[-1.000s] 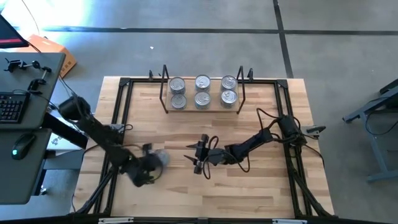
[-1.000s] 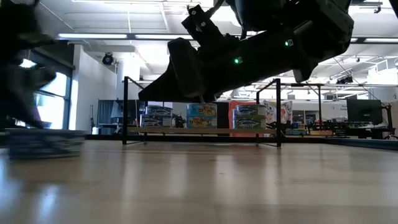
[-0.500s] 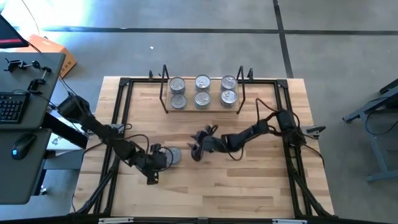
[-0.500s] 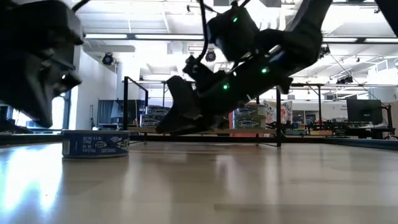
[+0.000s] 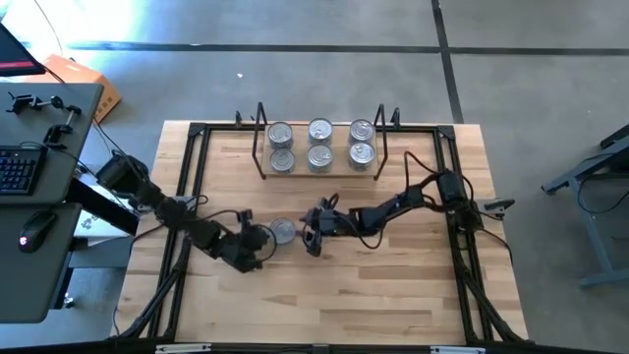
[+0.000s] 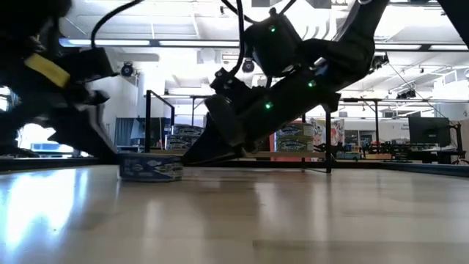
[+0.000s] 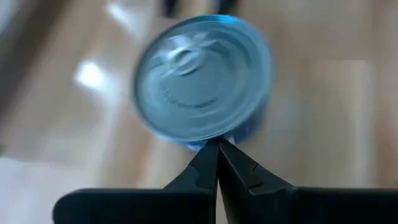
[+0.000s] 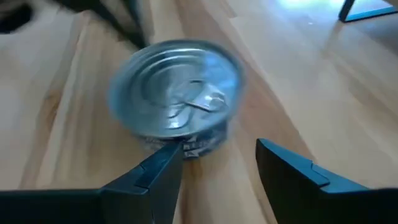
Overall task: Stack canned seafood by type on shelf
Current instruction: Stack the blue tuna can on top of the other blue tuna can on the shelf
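A loose tin of canned seafood (image 5: 283, 231), silver lid up and blue label round its wall, stands on its base on the wooden table, near the middle. My left gripper (image 5: 262, 238) is shut and sits at the tin's left side. My right gripper (image 5: 309, 236) is open just to the tin's right, its fingers (image 8: 163, 167) slanting down toward the tin (image 8: 177, 87). The shelf (image 5: 319, 169) stands at the far middle of the table, with several tins (image 5: 320, 131) on its board in three columns. My left gripper pushes the tin's side wall (image 7: 239, 132) with its shut fingertips (image 7: 217, 146), which come slanting down from the table's left. The tin stands upright with its base on the table. Whether a finger of my right gripper touches the tin's wall (image 8: 199, 146), I cannot tell.
Black frame rails (image 5: 193, 177) run along the table's left, right and far edges. A desk with a keyboard (image 5: 18, 167) stands beyond the left edge. Bare wood (image 5: 324, 295) lies between the grippers and the near edge.
My shut left gripper has moved toward the table's right and slightly toward the far edge, sliding the tin upright along the wood toward my right gripper. My right gripper has moved a little toward the far edge, has turned, and has stayed open.
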`<state>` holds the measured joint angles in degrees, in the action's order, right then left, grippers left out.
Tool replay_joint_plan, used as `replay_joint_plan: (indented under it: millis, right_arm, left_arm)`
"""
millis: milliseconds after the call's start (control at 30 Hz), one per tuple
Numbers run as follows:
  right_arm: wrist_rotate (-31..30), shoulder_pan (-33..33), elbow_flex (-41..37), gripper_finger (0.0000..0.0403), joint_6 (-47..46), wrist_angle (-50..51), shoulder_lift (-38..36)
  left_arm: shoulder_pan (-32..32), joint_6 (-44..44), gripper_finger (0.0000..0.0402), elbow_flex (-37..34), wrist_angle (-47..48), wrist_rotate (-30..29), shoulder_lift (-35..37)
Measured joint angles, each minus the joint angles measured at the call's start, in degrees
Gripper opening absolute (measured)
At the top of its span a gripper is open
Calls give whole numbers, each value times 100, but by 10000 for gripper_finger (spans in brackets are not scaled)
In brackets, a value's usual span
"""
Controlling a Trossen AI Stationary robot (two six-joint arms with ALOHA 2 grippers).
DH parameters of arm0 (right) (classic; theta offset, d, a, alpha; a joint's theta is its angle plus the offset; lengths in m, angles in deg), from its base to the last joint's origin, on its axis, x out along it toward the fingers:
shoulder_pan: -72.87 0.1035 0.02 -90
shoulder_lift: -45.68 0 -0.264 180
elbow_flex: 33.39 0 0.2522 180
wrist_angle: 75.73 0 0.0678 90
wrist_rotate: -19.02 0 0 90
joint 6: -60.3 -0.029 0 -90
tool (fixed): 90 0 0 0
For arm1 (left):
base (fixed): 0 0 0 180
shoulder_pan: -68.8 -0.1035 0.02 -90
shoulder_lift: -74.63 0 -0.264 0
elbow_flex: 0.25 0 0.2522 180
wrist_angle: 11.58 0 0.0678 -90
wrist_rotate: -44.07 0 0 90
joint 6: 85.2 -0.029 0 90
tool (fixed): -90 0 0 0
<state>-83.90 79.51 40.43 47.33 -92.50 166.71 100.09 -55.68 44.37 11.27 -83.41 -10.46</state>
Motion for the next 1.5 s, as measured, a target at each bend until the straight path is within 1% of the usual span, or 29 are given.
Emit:
replay_joint_plan:
  millis: [100, 200, 267, 300, 433, 533, 600, 667, 733, 800, 867, 967, 1067, 1233, 1367, 1500]
  right_arm:
    - [39, 158, 0, 196, 13, 1, 0]
    - [675, 383, -2, 196, 187, -21, 0]
    - [833, 549, 0, 196, 296, -50, 2]
    - [799, 617, 6, 196, 301, -70, 0]
    - [195, 768, 7, 196, 300, -59, 2]
    - [-67, 777, 7, 196, 291, -69, 0]
    - [-86, 777, 7, 196, 268, -72, 1]
    - [-86, 760, 7, 196, 279, -72, 0]
    - [-84, 723, 7, 196, 295, -62, 2]
    - [-80, 677, 7, 196, 294, -63, 1]
    - [-84, 633, 7, 196, 281, -75, 2]
    - [-103, 601, 7, 196, 270, -98, 1]
    - [-101, 611, 6, 196, 253, -98, 0]
    - [-82, 627, 4, 196, 254, -91, 0]
    - [-79, 627, 4, 196, 254, -93, 0]
    - [-79, 616, 4, 196, 254, -98, 2]
  left_arm:
    - [-284, -439, 0, 22, 160, -276, 157]
    - [-383, -769, 0, 182, 227, -269, 525]
    - [-357, -1049, 0, 255, 278, -165, 782]
    - [-325, -1172, 0, 269, 278, -135, 911]
    - [-137, -1304, 0, 279, 331, -93, 1314]
    - [9, -1139, 0, 262, 436, 275, 1402]
    - [148, -1137, 0, 262, 430, 711, 1373]
    - [303, -1313, 0, 262, 321, 1176, 1241]
    - [462, -1604, 1, 262, 267, 1448, 1066]
    - [595, -1798, 7, 262, 128, 1478, 841]
    - [673, -1950, 21, 262, 106, 1437, 626]
    - [663, -2168, 54, 262, -32, 1289, 289]
    - [662, -2507, 91, 262, -434, 1119, -10]
    - [705, -2743, 141, 514, -780, 1133, -166]
    - [702, -2938, 158, 621, -690, 965, -163]
    - [555, -3071, 155, 599, -266, 1148, -166]
